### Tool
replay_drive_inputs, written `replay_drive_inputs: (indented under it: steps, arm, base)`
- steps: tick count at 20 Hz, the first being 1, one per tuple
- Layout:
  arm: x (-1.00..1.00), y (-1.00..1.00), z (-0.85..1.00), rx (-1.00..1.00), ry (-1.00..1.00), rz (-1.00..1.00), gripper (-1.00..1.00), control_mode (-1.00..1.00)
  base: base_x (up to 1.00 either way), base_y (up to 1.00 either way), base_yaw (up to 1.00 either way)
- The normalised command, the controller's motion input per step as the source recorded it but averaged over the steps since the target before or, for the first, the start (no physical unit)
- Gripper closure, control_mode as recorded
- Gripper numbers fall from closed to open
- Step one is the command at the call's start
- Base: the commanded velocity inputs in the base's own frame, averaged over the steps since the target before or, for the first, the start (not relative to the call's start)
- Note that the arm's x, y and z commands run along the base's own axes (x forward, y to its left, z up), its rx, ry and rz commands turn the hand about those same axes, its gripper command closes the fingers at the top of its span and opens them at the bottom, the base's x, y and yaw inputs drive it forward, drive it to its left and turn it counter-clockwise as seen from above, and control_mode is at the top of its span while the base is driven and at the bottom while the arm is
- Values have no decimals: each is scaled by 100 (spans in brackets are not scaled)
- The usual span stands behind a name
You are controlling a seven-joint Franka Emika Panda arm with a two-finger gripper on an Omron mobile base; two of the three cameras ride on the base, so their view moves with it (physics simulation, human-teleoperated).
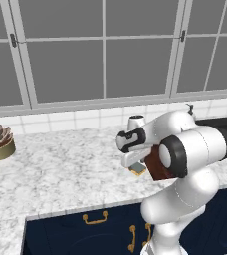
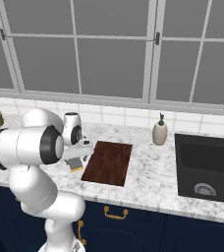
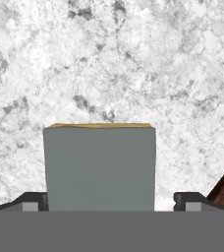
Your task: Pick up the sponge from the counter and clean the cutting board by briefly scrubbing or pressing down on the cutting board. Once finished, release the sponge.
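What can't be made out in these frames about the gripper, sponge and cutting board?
- Gripper grip: in the hand view the fingertips flank the sponge, with the contact hidden by the grey band.
- Sponge in the right base view: partly covered by the hand, so lifted or resting is unclear.
- Cutting board in the left base view: largely behind the arm.
- Cutting board in the hand view: cut by the right edge.

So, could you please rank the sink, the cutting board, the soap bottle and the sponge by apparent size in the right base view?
1. sink
2. cutting board
3. soap bottle
4. sponge, partly hidden under the hand, so its rank is less certain.
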Motion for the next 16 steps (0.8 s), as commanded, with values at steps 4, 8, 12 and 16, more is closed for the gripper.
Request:
replay_drive_inputs:
  steps: [4,8,12,16]
  arm:
    - [0,2,0,0,0,6,-100,-100]
    - [0,11,-19,0,0,4,-100,-100]
    - [0,10,-15,0,0,2,-100,-100]
    - [0,0,0,0,0,0,-100,-100]
  base:
    - [0,0,0]
    - [0,0,0]
    - [0,0,0]
    - [0,0,0]
